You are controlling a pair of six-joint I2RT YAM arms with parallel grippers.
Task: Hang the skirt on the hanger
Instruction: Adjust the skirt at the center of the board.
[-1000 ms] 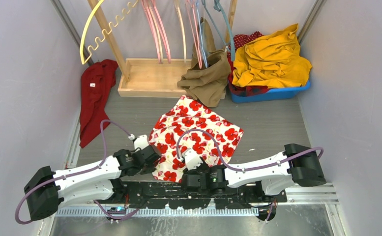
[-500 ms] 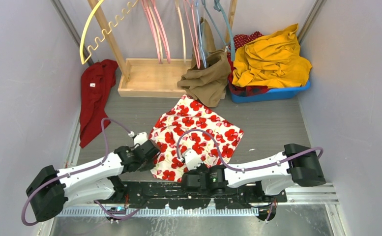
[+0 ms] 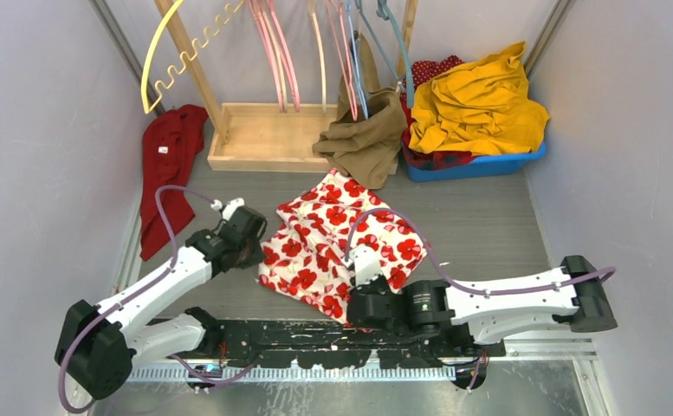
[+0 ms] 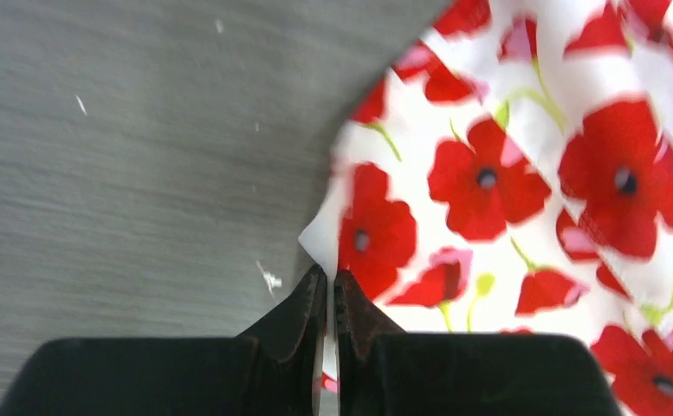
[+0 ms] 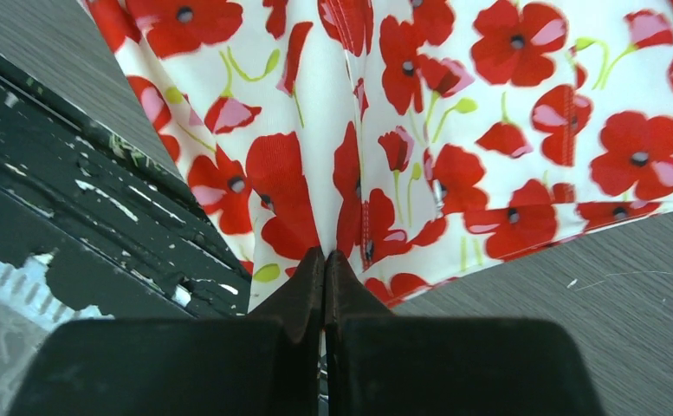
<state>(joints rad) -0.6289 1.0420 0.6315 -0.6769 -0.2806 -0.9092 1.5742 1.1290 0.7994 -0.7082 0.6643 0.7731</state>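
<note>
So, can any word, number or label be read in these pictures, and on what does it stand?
No text can be read.
The white tag on the red garment: too small to read.
The poppy-print skirt: printed flowers only, no words, in all three views.

Top external: fixed high over the near edge of the table (image 3: 488,230), looking down on all of it. Left wrist: very close, facing past the left claw (image 4: 330,277); skirt (image 4: 523,173) ahead and right of it. Right wrist: equally close behind the right claw (image 5: 324,257), skirt ahead. All views share the skirt.
</note>
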